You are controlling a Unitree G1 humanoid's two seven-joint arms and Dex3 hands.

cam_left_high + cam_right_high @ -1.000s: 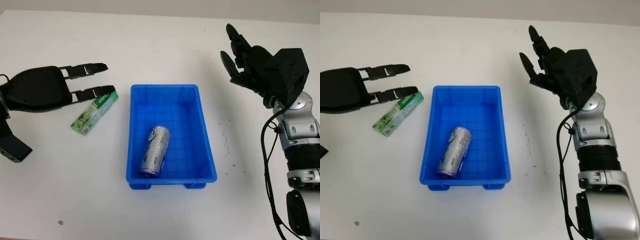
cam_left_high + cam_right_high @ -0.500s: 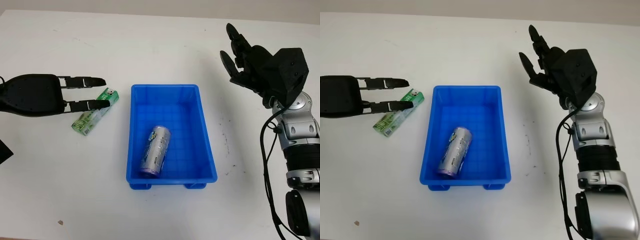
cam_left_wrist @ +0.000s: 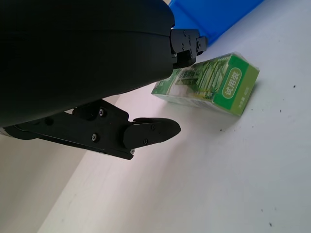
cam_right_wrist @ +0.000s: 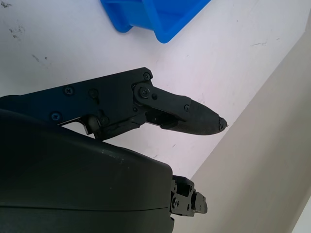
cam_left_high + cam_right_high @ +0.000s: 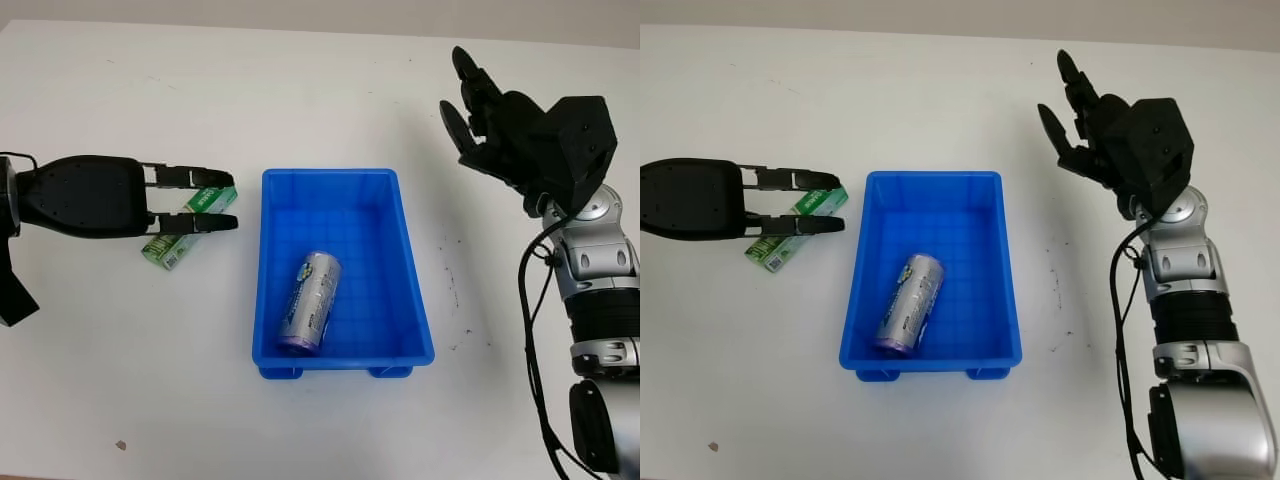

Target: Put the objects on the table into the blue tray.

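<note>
Green box [image 5: 188,225] is a small rectangular carton, glossy printed cardboard with white lettering on one end face, lying flat on the white table [image 5: 330,90] at about 9 o'clock from the blue tray [image 5: 410,300]. Its long axis runs diagonally, one end toward 1 o'clock near the tray's far left corner, the other toward 7 o'clock. My left robot hand [image 5: 185,198] is over it, black matte shell with hinged plastic fingers [image 5: 200,223] pointing at 3 o'clock toward the tray, one finger over the far end of the carton, the other over its middle. It's open, not gripping yet, and from the wrist view there's a gap between the lower finger and the box. The middle of the carton is covered by my fingers in the head views, so I can't read the print there.

Tray is smooth moulded plastic with a gridded floor, and a silver can [image 5: 309,301] lies on its side in it, long axis running 1 to 7 o'clock, purple rim at the near end.

My right robot hand [image 5: 478,110] is held up at 2 o'clock from the tray, open, holding nothing, fingers pointing toward 11.
</note>
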